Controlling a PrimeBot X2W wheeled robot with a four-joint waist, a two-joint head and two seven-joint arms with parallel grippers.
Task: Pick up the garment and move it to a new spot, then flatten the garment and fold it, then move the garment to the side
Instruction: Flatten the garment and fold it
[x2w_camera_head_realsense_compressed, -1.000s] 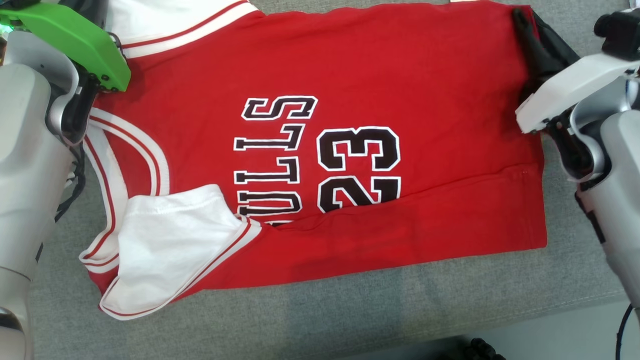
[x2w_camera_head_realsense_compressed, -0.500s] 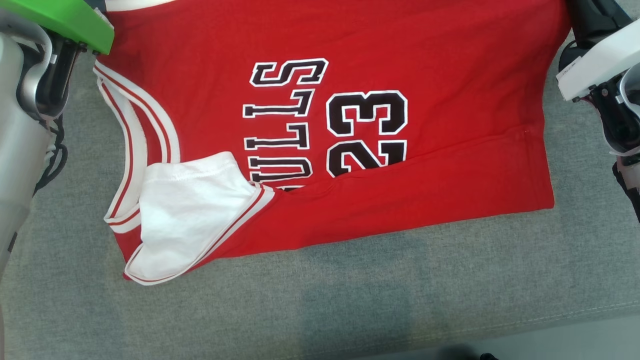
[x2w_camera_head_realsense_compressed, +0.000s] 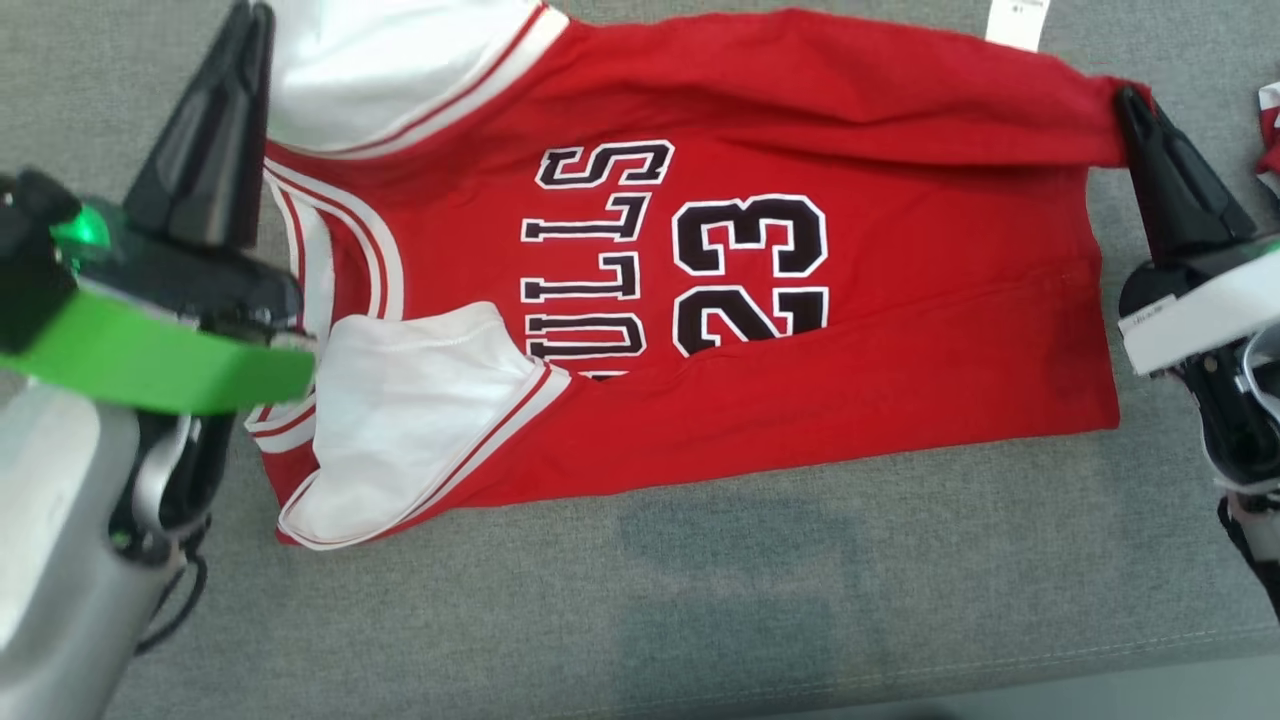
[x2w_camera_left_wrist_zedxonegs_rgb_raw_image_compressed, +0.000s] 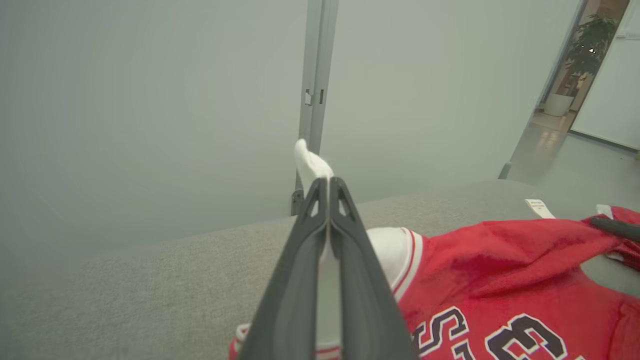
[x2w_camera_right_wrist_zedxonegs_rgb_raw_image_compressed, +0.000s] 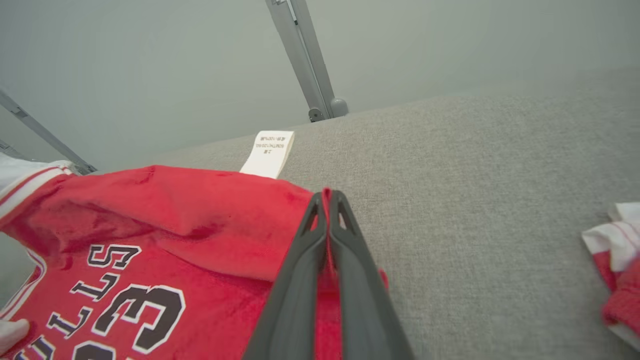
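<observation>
The garment (x2w_camera_head_realsense_compressed: 900, 300) is a red jersey with black lettering, the number 23 and white trim, spread on the grey padded surface (x2w_camera_head_realsense_compressed: 700, 600). Its near edge lies folded over the lettering. My left gripper (x2w_camera_head_realsense_compressed: 250, 15) is shut on the white shoulder at the far left; in the left wrist view a tuft of white cloth (x2w_camera_left_wrist_zedxonegs_rgb_raw_image_compressed: 310, 160) sticks out past the left gripper (x2w_camera_left_wrist_zedxonegs_rgb_raw_image_compressed: 329, 181). My right gripper (x2w_camera_head_realsense_compressed: 1128, 97) is shut on the red hem corner at the far right; the right gripper (x2w_camera_right_wrist_zedxonegs_rgb_raw_image_compressed: 327, 196) shows red cloth pinched between its fingers. The far edge hangs raised between both grippers.
A white care label (x2w_camera_head_realsense_compressed: 1015, 22) pokes out beyond the far edge. Another red and white cloth (x2w_camera_head_realsense_compressed: 1268, 130) lies at the right border. The surface's front edge (x2w_camera_head_realsense_compressed: 1100, 655) runs across the lower right. A metal post (x2w_camera_left_wrist_zedxonegs_rgb_raw_image_compressed: 315, 100) and a pale wall stand behind.
The head camera has shifted. The right gripper has shut on the hem corner. Both grippers now hold the far edge raised off the surface, and it sags between them.
</observation>
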